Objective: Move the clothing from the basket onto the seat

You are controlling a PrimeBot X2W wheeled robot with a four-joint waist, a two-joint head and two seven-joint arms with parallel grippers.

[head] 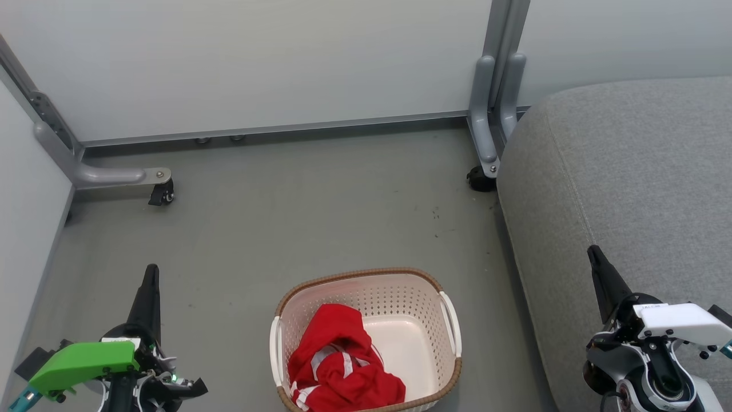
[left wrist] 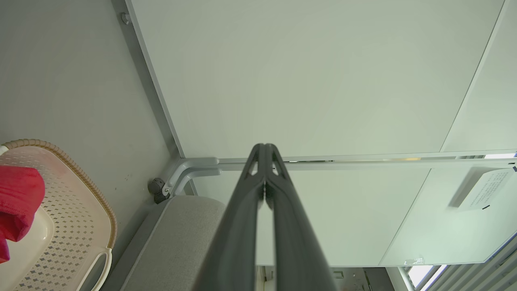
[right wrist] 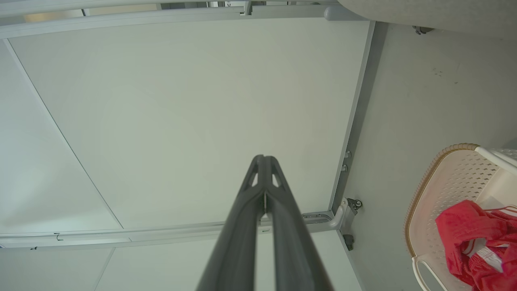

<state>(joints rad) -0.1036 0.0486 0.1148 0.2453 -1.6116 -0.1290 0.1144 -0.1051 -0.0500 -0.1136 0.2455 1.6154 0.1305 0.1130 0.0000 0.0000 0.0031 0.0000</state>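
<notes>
The cream perforated basket (head: 417, 303) with a brown woven rim stands on the grey floor at the bottom centre. Red clothing (head: 337, 360) with white stripes lies crumpled in its left half. The grey seat (head: 635, 171) fills the right side. My left gripper (head: 151, 269) is shut and empty, left of the basket, fingers pointing up. My right gripper (head: 593, 250) is shut and empty, over the seat's left part. The left wrist view has the basket (left wrist: 72, 210), the clothing (left wrist: 16, 202) and the seat (left wrist: 177, 242). In the right wrist view are the basket (right wrist: 444, 186) and clothing (right wrist: 472, 234).
White partition panels (head: 257, 63) on grey wheeled feet (head: 163, 191) close off the back and left. Another caster foot (head: 480, 177) stands at the seat's back corner. Open grey floor (head: 320, 212) lies between the basket and the panels.
</notes>
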